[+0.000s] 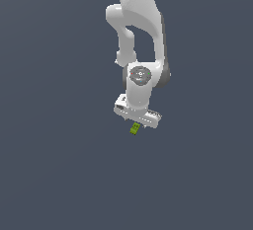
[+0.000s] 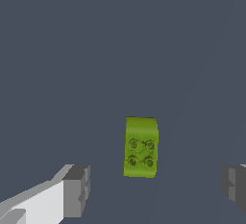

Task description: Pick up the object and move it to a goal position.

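Fingers: we see the gripper (image 2: 153,189) spread wide, one grey pad (image 2: 77,191) on one side and the other at the frame's edge, neither touching anything.
Hold: we find nothing grasped; the jaws stand released.
Block: the yellow-green block (image 2: 141,147), with four darker round marks on its face, sits in the gap between the fingers, nearer the white-backed one, clear of both.
Surface: we see only a plain dark grey floor (image 1: 54,174) beneath.
Arm: in the exterior view the white arm (image 1: 141,31) reaches down from above, the wrist pointing downward, the gripper (image 1: 137,120) just over the block (image 1: 134,128).
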Robot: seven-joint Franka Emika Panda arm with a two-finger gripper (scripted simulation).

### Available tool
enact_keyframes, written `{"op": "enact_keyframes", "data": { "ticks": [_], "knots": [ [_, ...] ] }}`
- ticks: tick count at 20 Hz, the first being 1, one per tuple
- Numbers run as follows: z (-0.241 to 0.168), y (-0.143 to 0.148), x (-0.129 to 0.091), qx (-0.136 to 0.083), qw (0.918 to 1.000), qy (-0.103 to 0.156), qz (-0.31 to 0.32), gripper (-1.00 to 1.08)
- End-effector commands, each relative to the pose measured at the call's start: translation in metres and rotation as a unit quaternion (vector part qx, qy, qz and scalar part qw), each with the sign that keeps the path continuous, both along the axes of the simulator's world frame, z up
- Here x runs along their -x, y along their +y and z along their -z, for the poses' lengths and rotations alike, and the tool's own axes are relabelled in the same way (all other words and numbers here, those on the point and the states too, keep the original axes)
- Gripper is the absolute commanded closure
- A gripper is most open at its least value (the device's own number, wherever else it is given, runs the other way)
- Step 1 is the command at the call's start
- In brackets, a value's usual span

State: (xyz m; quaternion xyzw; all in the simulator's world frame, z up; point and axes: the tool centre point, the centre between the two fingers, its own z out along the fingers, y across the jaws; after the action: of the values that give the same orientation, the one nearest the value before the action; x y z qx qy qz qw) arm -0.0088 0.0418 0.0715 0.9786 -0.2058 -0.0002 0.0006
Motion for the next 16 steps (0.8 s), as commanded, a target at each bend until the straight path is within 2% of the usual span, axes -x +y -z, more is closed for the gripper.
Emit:
{"op": "enact_keyframes", "data": {
  "ticks": [1,10,16],
  "knots": [
    [0.005,0.002,0.001,0.000,0.9999,0.000,0.014,-0.92],
    [0.010,0.003,0.002,-0.001,0.9997,0.000,0.024,-0.92],
    [0.030,0.003,0.003,-0.001,0.9997,0.000,0.025,-0.92]
  ]
}}
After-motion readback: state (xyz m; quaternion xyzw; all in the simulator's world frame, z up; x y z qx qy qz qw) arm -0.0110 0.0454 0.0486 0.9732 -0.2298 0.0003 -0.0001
